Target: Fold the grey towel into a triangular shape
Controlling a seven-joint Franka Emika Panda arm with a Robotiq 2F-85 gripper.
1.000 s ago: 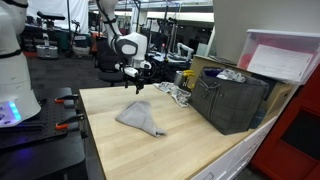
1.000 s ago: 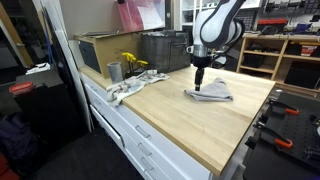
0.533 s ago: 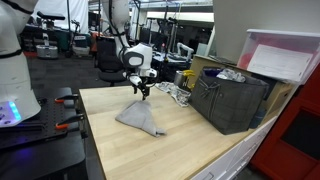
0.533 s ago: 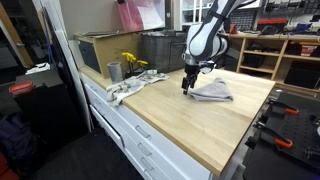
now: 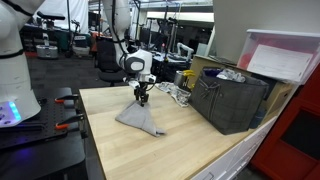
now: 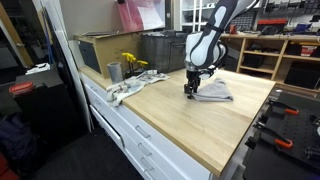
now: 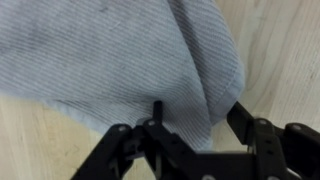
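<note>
Hand [image 5: 142, 100] lowered to grey towel [image 5: 140, 118] edge, jaws apart, bare tabletop [image 5: 120, 150] around

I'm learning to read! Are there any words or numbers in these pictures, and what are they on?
No words or numbers can be read here.
The grey towel is plain cloth with no label showing.
The clear box and dark crate are too small and blurry to show any writing.

Spread fingers [image 7: 240, 117] straddle the bunched grey towel [image 7: 110, 50].
</note>
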